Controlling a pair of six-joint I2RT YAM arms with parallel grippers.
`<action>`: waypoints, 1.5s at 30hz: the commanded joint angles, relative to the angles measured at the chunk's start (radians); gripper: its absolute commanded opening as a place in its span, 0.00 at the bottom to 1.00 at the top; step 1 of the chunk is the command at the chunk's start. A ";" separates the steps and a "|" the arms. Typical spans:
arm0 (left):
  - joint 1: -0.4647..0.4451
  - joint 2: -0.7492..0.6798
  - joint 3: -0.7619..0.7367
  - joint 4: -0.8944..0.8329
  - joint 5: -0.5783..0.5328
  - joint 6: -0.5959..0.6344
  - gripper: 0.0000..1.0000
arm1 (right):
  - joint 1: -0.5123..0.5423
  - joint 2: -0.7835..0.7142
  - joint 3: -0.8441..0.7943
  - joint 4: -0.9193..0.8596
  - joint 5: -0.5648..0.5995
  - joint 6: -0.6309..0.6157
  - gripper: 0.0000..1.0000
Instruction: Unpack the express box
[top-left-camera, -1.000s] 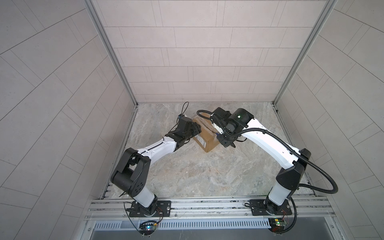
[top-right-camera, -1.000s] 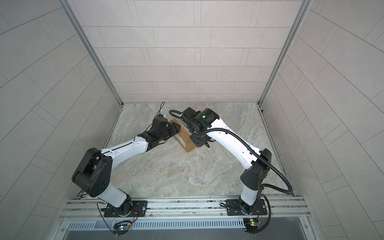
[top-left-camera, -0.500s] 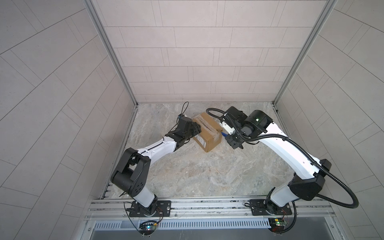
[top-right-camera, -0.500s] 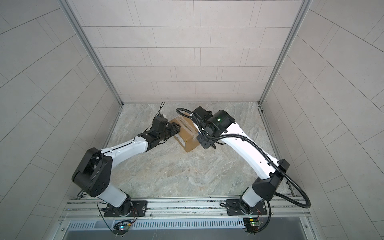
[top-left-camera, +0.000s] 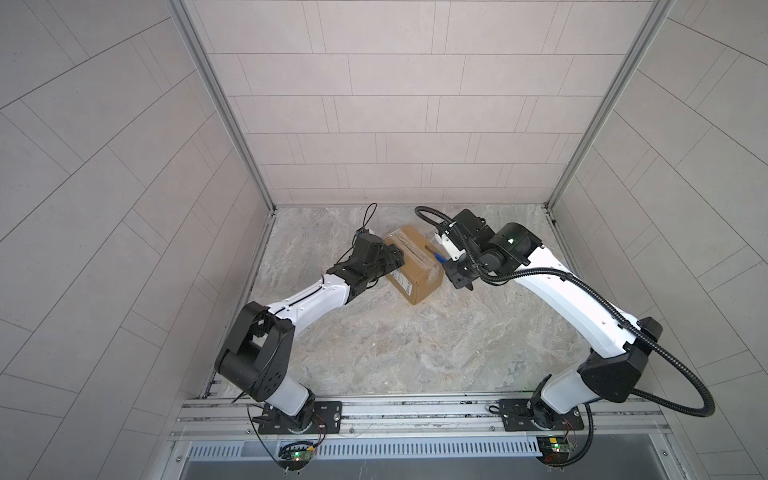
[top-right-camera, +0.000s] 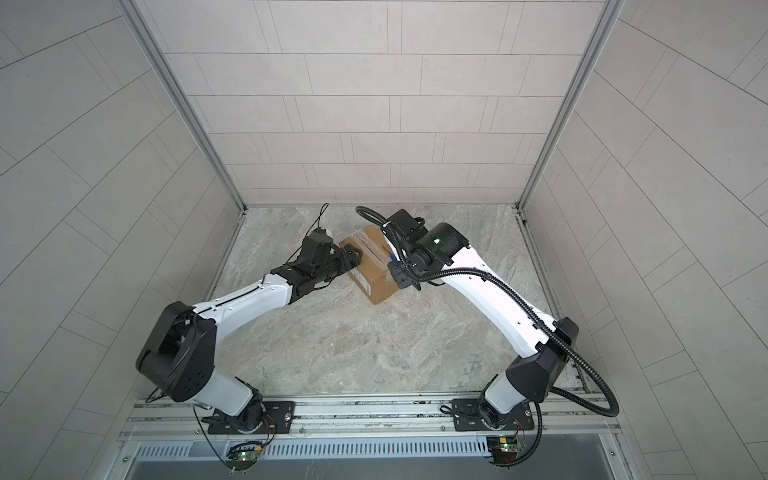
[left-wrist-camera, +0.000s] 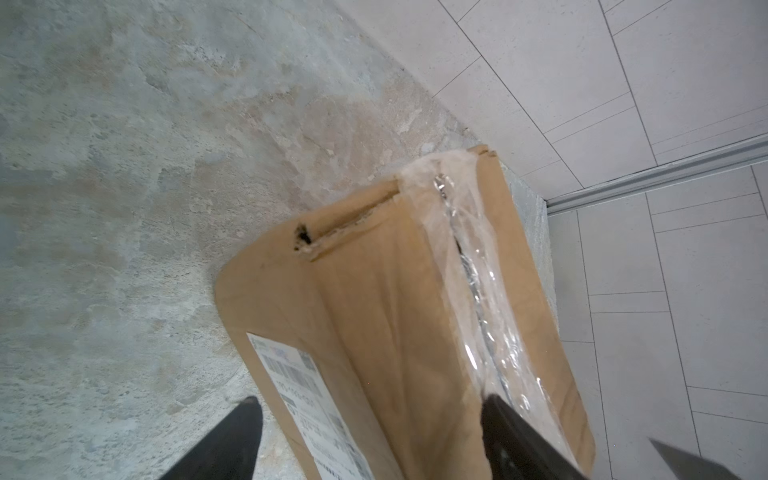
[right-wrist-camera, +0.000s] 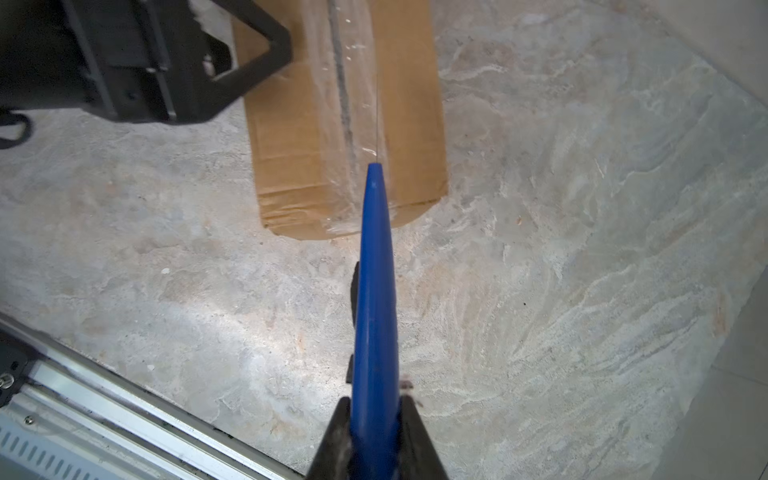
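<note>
Fingers (left-wrist-camera: 232, 436) of the left gripper (left-wrist-camera: 370, 399) stand wide apart at the left end of the box (left-wrist-camera: 374, 311): one lies on its top face just beside the tape (left-wrist-camera: 469, 291), while its partner hangs beside the side that bears the label (left-wrist-camera: 307, 395), with a sliver of table (left-wrist-camera: 124, 208) showing between them, so nothing is clamped. In both top views the box (top-left-camera: 415, 270) (top-right-camera: 374, 274) lies on the table (top-left-camera: 395, 353) in the middle, toward the far wall, turned askew with one corner pointing near. Crinkled clear tape runs along its top seam, with a dark line down the middle, and one end shows a ragged slit at a flap corner. On the right, the right gripper (right-wrist-camera: 376, 403) is closed tight on a blue tool (right-wrist-camera: 374, 291), whose tapered tip hangs over the right end of the box, above the tape. Whether the tip touches the box cannot be told.
</note>
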 joint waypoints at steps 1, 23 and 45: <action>0.032 -0.058 0.007 -0.009 0.025 0.036 0.88 | -0.045 -0.098 -0.107 0.028 0.045 0.062 0.00; -0.049 -0.039 -0.008 -0.019 0.091 0.119 0.90 | 0.025 -0.120 -0.077 -0.013 -0.035 0.009 0.00; -0.057 0.075 -0.002 -0.116 0.033 0.077 0.86 | 0.103 0.079 0.115 -0.209 0.096 -0.083 0.00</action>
